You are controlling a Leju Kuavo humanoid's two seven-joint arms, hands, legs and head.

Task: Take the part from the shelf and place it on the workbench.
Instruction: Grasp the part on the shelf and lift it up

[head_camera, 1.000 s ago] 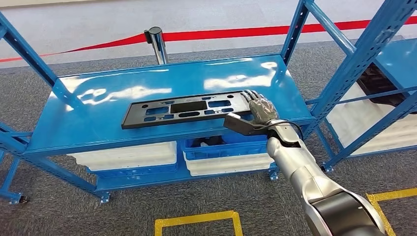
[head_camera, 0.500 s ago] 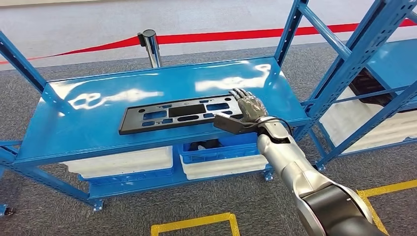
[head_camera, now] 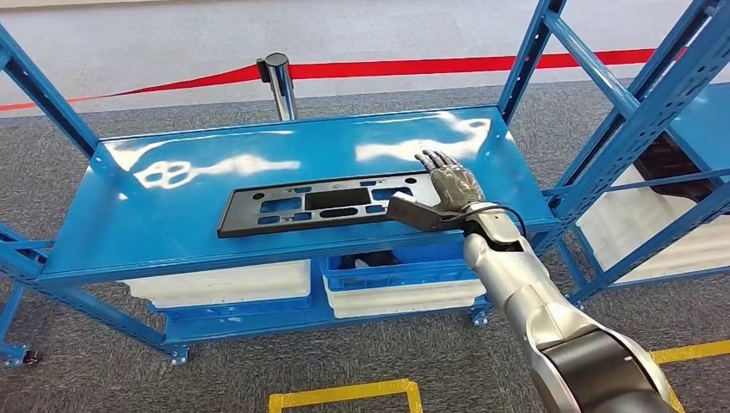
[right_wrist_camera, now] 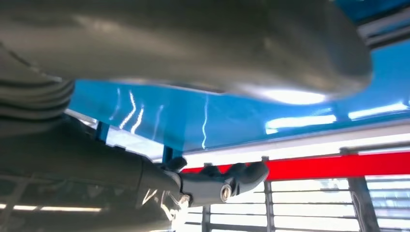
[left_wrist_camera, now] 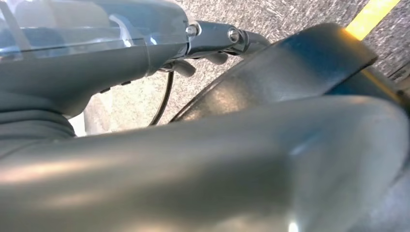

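Bright, even overhead light; white glare streaks the blue surface [head_camera: 258, 232]. Head view is sharp; both wrist views blur at close range.

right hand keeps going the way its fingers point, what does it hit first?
Probably nothing soon. The right hand lies at the right end of the black part, fingers aimed across the blue workbench top, bare ahead to its far edge. Beyond stands a rack upright, though depth is unclear.

Silver tapered forearm, dark elbow cuff, black cable at wrist, mottled grey right hand [head_camera: 454, 188] with darker fingers [head_camera: 433, 160].
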